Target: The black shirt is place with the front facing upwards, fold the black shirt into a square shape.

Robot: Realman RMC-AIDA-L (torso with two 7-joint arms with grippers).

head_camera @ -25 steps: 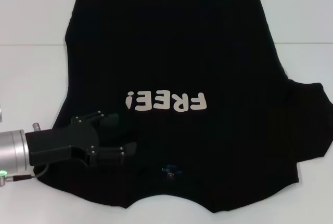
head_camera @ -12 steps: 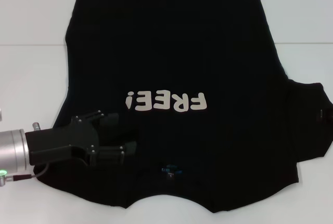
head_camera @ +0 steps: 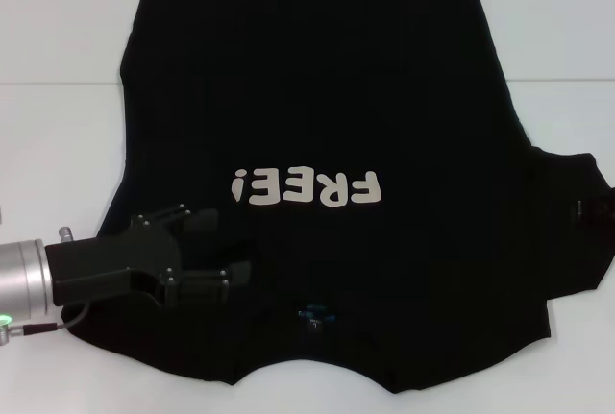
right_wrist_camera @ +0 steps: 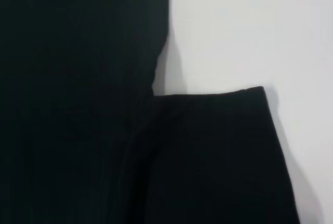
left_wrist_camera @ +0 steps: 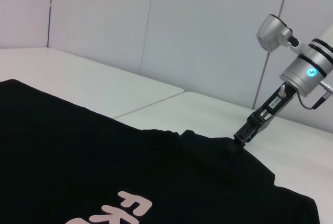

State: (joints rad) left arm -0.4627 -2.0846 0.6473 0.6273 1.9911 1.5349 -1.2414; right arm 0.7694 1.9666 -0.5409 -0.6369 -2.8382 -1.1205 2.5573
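Observation:
The black shirt (head_camera: pixel 317 97) lies flat on the white table, front up, with white "FREE!" lettering (head_camera: pixel 306 186) and a small blue neck label (head_camera: pixel 315 315) near the front edge. My left gripper (head_camera: pixel 226 249) hovers open over the shirt's shoulder area at the lower left, with only cloth beneath its fingers. In the left wrist view my right gripper (left_wrist_camera: pixel 240 140) has its tip down on the edge of the far sleeve (left_wrist_camera: pixel 208 146). In the head view it blends into that sleeve (head_camera: pixel 567 241) at the right edge. The right wrist view shows only sleeve (right_wrist_camera: pixel 218 156), shirt body and table.
Bare white table (head_camera: pixel 58 145) surrounds the shirt on the left, and more of it (head_camera: pixel 567 68) lies at the right and back. A seam in the tabletop (head_camera: pixel 58 83) runs across behind the shirt. Grey wall panels (left_wrist_camera: pixel 208 37) stand beyond the table.
At the right edge the dark shape on the sleeve has crept a little leftward and the sleeve's outline has stayed the same. The left gripper has barely moved.

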